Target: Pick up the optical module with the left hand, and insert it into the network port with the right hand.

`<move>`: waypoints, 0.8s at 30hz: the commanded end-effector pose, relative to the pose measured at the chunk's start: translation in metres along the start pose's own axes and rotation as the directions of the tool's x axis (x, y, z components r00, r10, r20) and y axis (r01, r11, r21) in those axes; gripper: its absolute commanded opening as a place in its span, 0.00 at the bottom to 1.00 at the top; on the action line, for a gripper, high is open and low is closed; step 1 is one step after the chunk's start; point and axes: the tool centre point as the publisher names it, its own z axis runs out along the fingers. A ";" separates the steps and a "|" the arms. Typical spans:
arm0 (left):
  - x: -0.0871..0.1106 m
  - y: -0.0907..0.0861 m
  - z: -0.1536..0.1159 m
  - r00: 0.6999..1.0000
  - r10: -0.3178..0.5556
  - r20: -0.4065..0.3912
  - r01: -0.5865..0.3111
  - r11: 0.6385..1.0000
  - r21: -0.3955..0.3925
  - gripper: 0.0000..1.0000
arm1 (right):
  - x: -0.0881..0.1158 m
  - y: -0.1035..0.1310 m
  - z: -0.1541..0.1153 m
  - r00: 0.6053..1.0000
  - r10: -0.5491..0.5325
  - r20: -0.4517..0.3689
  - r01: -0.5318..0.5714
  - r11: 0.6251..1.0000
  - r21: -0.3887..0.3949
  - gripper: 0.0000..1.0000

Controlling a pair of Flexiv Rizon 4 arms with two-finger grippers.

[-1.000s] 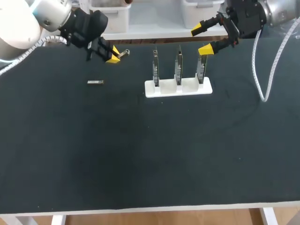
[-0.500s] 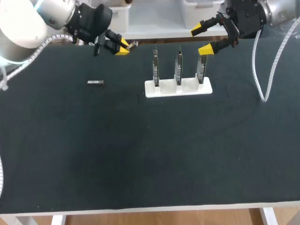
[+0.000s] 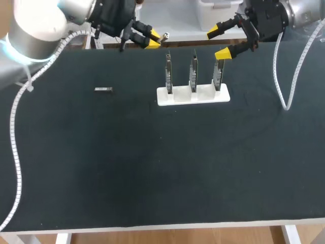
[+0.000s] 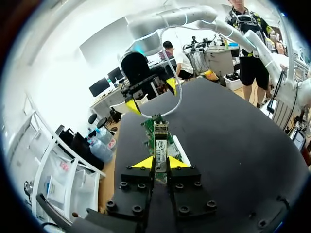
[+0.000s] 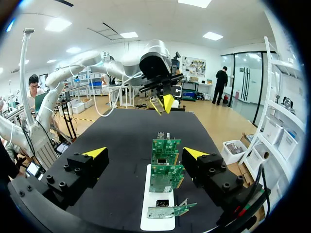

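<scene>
**Op:** Left side first?

**Ann:** Your left gripper (image 3: 151, 39) is clenched on the optical module (image 3: 163, 36). It's up off the table (image 3: 152, 168), past the far side of the white stand (image 3: 193, 95), toward its left-arm end. In the left wrist view the module (image 4: 160, 141) sits upright between the yellow tips of that gripper (image 4: 161, 163). Its metal end sticks out ahead of them, pointing toward the stand.

**Op:** And the right?

**Ann:** Your right gripper (image 3: 220, 41) is released, fingers spread wide with nothing between them. It hangs over the stand's far right-arm corner. The nearer yellow tip is close above the right-hand board; whether they touch, you can't tell from here. In the right wrist view the stand (image 5: 156, 216) lies ahead of and below that gripper (image 5: 145, 153). Your left gripper (image 5: 164, 101) shows beyond the stand's far end.

**Op:** What's in the stand?

**Ann:** Three circuit boards (image 3: 193, 71) stand on edge in a row, one per slot, apart from each other. Port details are too small to read.

**Op:** Anything else?

**Ann:** A second module (image 3: 103, 89) lies flat on the table, well off the stand's left-arm end. A white cable (image 3: 282, 76) droops from your right arm to the table off the stand's other end.
</scene>
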 end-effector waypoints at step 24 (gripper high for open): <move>-0.021 -0.001 0.028 0.996 -0.069 0.061 0.072 0.997 -0.043 0.00 | 0.000 0.003 0.000 1.000 -0.001 -0.001 0.001 1.000 0.006 1.00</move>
